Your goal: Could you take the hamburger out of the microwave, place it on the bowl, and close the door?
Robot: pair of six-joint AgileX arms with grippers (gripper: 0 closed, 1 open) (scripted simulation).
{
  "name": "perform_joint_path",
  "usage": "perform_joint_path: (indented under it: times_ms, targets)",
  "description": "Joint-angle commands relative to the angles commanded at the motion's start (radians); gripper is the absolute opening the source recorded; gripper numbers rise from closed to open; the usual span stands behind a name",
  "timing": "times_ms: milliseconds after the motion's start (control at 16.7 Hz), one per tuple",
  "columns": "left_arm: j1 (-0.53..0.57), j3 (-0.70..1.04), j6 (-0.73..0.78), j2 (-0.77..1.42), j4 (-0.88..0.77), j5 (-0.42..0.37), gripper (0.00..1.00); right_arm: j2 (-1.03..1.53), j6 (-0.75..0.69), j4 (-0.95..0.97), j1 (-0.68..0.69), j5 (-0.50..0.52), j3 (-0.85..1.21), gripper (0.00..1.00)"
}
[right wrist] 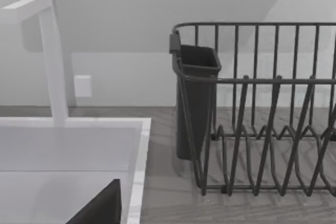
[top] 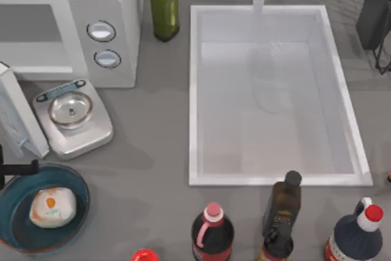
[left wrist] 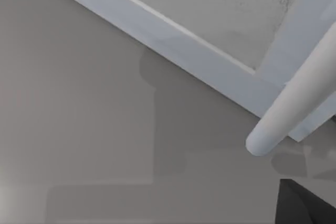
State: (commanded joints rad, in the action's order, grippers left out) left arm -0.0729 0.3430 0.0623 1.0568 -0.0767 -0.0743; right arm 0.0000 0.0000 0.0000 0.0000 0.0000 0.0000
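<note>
A rendered kitchen counter.
White sink [top: 275,96] at centre, microwave [top: 73,22] upper left, dish rack [right wrist: 262,114], bottles along the bottom edge.

No writing can be read anywhere (the bottles' [top: 212,236] labels near the table's front edge stay illegible).

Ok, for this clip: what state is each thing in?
hamburger: resting in the bowl
bowl: upright, holding the hamburger
microwave: cavity empty
door: open, swung out
sink: empty
dish rack: empty
green bottle: upright, capped
</note>
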Motion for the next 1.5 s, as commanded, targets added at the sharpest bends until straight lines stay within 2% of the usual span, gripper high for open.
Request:
perform_joint_path:
  times_ms: [300, 660, 900, 1200, 1260, 1500]
  targets:
    - [0.0, 0.042, -0.006, 0.034, 0.037, -0.014, 0.0, 0.0, 0.0, 0.0, 0.0, 0.0, 0.0, 1.0]
    - [0.025, 0.255, -0.031, 0.288, 0.228, -0.03, 0.0, 0.0, 0.0, 0.0, 0.0, 0.0, 0.0, 1.0]
    - [0.036, 0.304, -0.027, 0.474, 0.222, 0.005, 0.0, 0.0, 0.0, 0.0, 0.0, 0.0, 0.0, 1.0]
    - [0.036, 0.305, -0.021, 0.511, 0.207, 0.02, 0.0, 0.0, 0.0, 0.0, 0.0, 0.0, 0.0, 1.0]
    - [0.034, 0.309, 0.051, 0.377, 0.203, 0.138, 0.0, 0.0, 0.0, 0.0, 0.0, 0.0, 0.0, 1.0]
    - [0.038, 0.382, 0.049, 0.453, 0.208, 0.141, 0.0, 0.0, 0.0, 0.0, 0.0, 0.0, 0.0, 1.0]
